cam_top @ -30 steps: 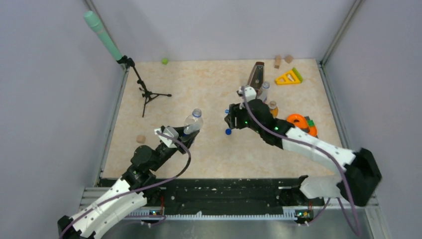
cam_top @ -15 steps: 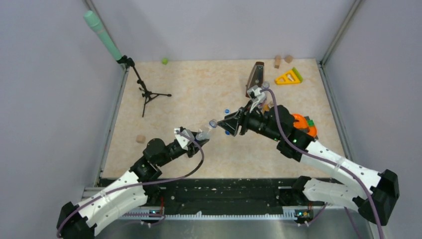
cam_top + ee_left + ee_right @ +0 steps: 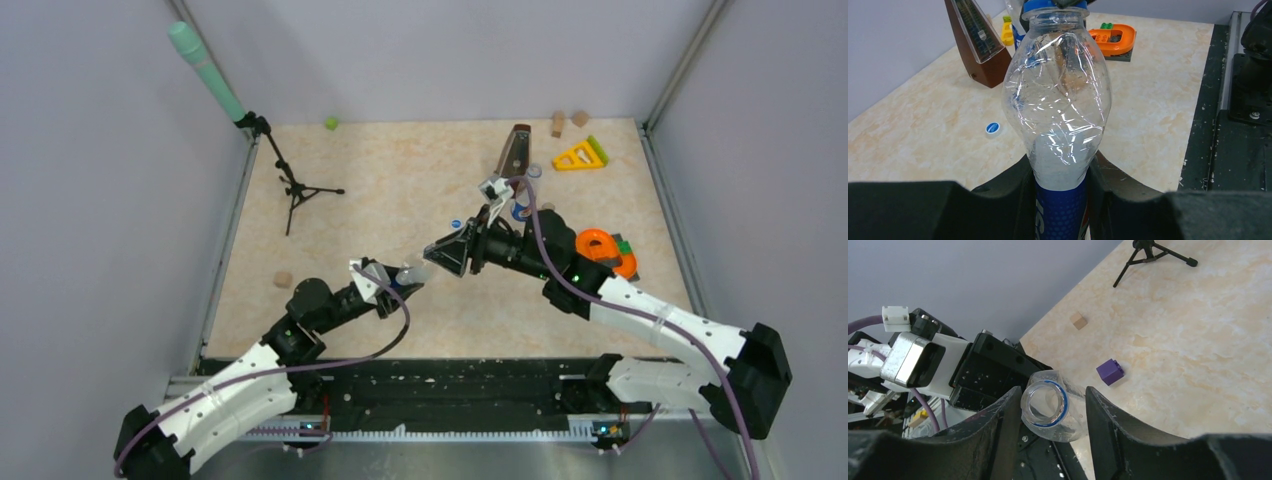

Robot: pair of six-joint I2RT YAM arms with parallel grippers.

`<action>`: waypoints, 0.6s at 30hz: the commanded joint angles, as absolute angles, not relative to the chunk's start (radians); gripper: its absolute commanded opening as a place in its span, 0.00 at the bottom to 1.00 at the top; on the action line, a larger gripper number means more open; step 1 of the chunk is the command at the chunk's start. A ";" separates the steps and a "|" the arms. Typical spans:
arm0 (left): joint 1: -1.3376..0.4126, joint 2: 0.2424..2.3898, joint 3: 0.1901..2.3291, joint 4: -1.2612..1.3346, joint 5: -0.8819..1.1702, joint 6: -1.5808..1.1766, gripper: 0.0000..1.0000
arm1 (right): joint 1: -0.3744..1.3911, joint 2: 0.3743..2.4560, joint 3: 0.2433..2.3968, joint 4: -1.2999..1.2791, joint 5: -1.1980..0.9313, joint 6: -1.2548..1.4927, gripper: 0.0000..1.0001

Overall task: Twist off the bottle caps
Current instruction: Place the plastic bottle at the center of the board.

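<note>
My left pincer (image 3: 1060, 192) holds the clear bottle (image 3: 1058, 100) low. My right pincer (image 3: 1053, 400) is narrow around its open mouth; touching, I cannot tell. Two bottle caps lie on the surface (image 3: 923, 135). I should close softly.

Premises present as a robot test cell of laboratory type: a marble-patterned worktop (image 3: 420, 180) boxed in by plain grey panels (image 3: 100, 200) set in metal framing (image 3: 685, 65). Two cabled robot arms, left arm (image 3: 230, 395) and right arm (image 3: 650, 315), are bolted to a black rail (image 3: 450, 385) at its near edge. Loose items on it are a mixed lot: tripod stand (image 3: 295, 190), metronome (image 3: 515, 150), yellow toy triangle (image 3: 580, 155).
</note>
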State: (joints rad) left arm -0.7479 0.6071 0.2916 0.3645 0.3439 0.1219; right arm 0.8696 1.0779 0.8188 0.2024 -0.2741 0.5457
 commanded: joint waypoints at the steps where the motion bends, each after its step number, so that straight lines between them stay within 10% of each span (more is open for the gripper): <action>1: -0.749 0.602 0.330 0.437 0.354 0.096 0.00 | 0.884 1.092 0.853 0.229 -0.307 0.531 0.46; 6: -0.749 0.603 0.327 0.440 0.330 0.083 0.02 | 0.884 1.076 0.845 0.211 -0.296 0.499 0.14; 10: -0.749 0.622 0.328 0.439 0.315 0.075 0.22 | 0.899 1.090 0.872 0.169 -0.276 0.457 0.00; 18: -0.749 0.688 0.349 0.413 0.265 0.060 0.89 | 0.929 1.147 0.920 0.103 -0.164 0.400 0.00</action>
